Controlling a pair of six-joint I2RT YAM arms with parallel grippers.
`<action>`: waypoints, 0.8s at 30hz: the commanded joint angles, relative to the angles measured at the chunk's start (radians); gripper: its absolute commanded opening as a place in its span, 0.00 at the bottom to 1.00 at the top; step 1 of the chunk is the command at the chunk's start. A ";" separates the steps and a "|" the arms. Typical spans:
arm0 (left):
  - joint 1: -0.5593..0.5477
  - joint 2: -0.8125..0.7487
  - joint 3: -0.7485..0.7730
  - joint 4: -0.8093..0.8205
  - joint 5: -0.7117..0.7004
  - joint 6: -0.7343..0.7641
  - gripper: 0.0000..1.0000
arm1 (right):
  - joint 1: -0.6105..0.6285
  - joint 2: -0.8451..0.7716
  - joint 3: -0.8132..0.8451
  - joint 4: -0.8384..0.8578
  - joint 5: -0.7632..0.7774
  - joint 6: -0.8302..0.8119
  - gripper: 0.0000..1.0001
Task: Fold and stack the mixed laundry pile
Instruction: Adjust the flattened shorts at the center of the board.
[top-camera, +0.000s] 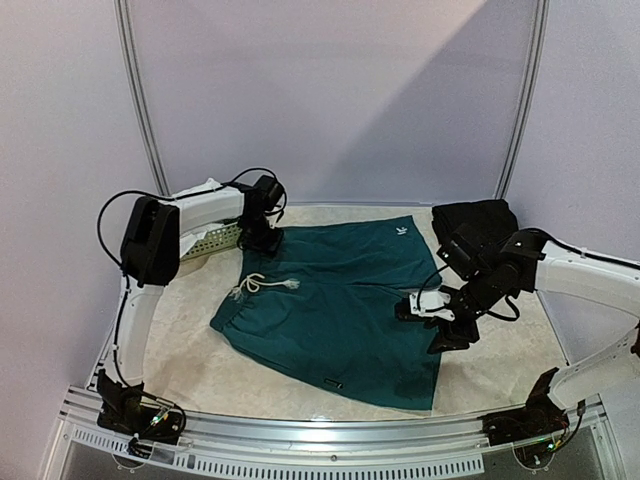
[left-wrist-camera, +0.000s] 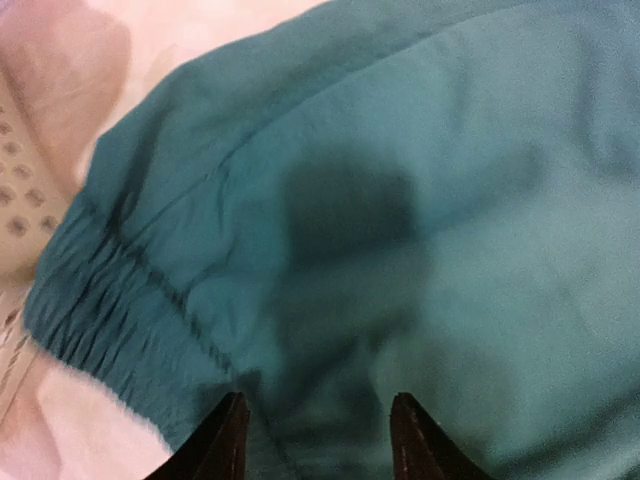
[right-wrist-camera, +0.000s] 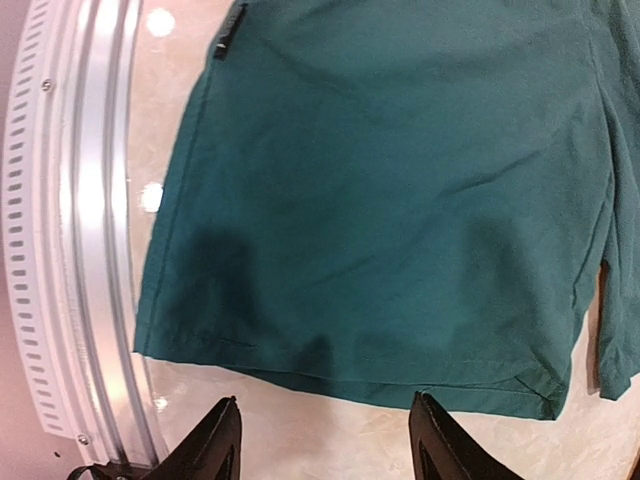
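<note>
The teal shorts (top-camera: 330, 310) lie spread flat mid table (top-camera: 190, 370). They look light, limp and probably slippery, so pinch the waistband corner at 10 o'clock and the hem at 3. There is one pair of shorts, one black trousers (top-camera: 478, 225) heap at 2 o'clock and one basket (top-camera: 212, 240) at 10. The left claw (left-wrist-camera: 318, 400) and right claw (right-wrist-camera: 322, 402) hover part-open, holding nothing.

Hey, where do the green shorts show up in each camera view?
Top external: shorts spread flat mid-table.
Left wrist: shorts fill most of the frame, waistband lower left.
Right wrist: shorts fill the upper frame, hem near the bottom.
Shared landmark: black tag, in top and right wrist views; the left wrist view lacks it.
</note>
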 joint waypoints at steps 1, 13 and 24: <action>-0.075 -0.279 -0.125 0.041 0.021 0.123 0.51 | 0.073 -0.055 -0.037 -0.077 -0.054 -0.039 0.59; -0.174 -0.767 -0.559 -0.025 -0.032 0.130 0.51 | 0.385 0.019 -0.151 -0.010 0.070 0.007 0.53; -0.175 -0.893 -0.699 -0.081 -0.093 0.126 0.51 | 0.398 0.109 -0.174 0.066 0.118 0.075 0.57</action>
